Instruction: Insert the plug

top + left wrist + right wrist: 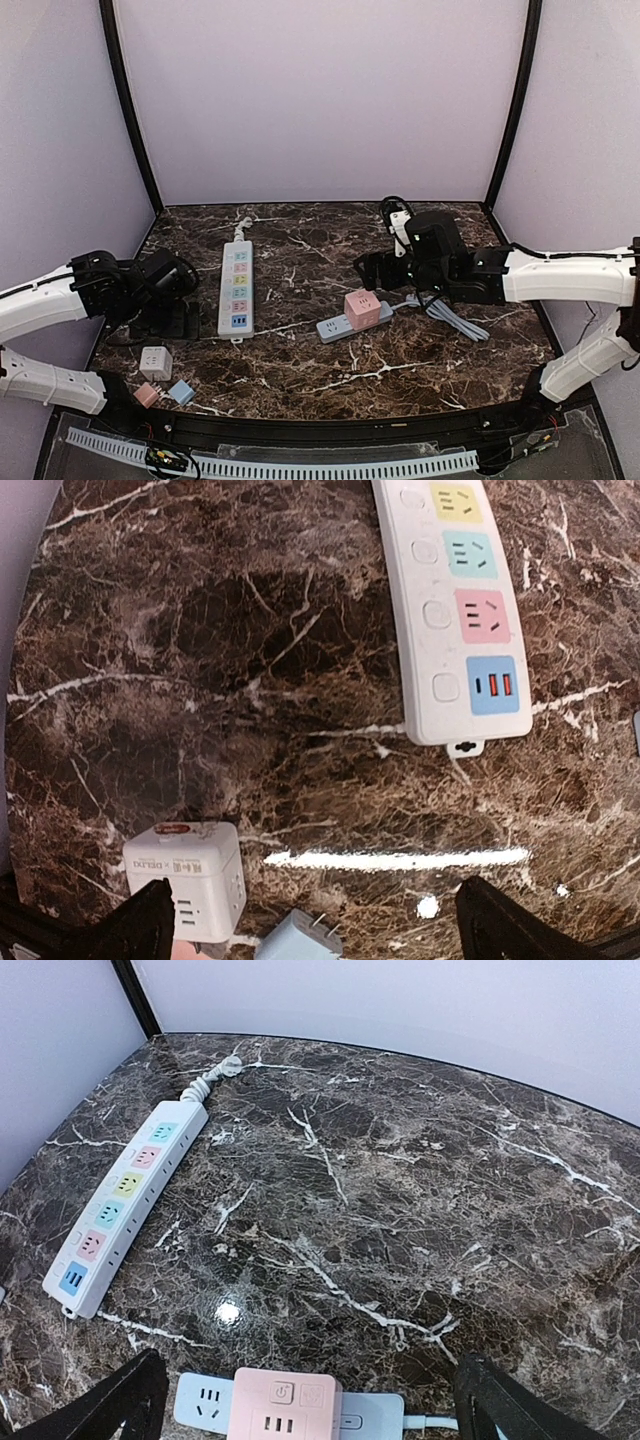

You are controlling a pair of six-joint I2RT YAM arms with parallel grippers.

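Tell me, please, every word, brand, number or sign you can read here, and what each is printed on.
"DELIXI": on the side of the white cube adapter, left wrist view; the characters after it are too small to read.
Red sticker on top of that cube: blurred, unreadable.
Power symbol: on a button of the pink cube adapter; the mark beside it is too small to tell.
White power strip: no readable text.

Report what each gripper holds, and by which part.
Nothing is held. The left gripper is open near the white cube adapter; the right gripper is open by the pink cube adapter, touching neither.
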